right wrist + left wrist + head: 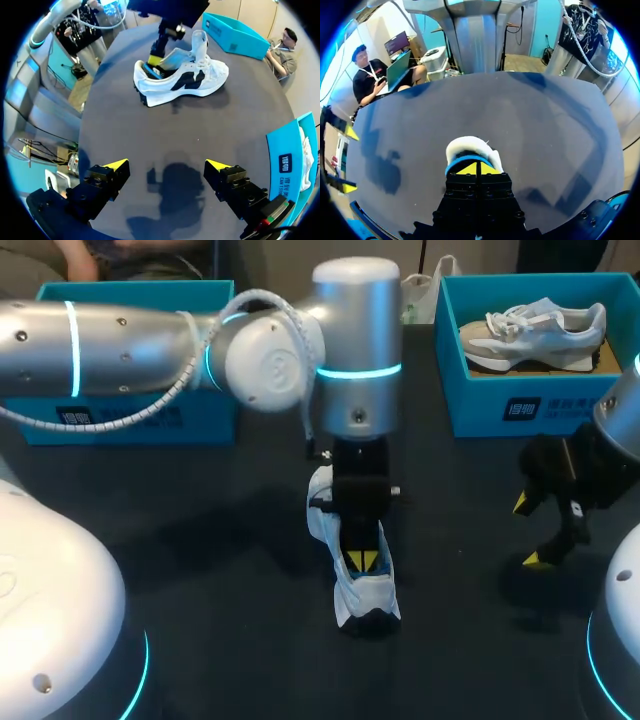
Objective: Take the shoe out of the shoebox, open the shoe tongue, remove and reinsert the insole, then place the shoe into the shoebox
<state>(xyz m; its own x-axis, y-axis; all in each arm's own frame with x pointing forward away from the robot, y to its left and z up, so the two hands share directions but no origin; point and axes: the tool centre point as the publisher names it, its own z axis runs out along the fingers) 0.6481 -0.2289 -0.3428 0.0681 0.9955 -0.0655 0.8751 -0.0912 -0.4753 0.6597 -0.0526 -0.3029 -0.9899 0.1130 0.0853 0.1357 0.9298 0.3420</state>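
A white shoe (365, 595) with dark side markings (182, 80) stands on its sole in the middle of the black table. My left gripper (362, 560) comes down at a slant into its heel opening. Its yellow tips (476, 169) are pressed together on the blue-edged insole (465, 161), which lies inside the shoe. The tongue (200, 42) stands upright. My right gripper (530, 532) hovers to the right of the shoe, open wide (167, 165), with nothing between its fingers.
A blue shoebox (470, 390) at the back right holds a second white shoe (535, 330). Another blue box (130, 415) sits at the back left under my left arm. A white bag (425, 290) lies between them at the far edge.
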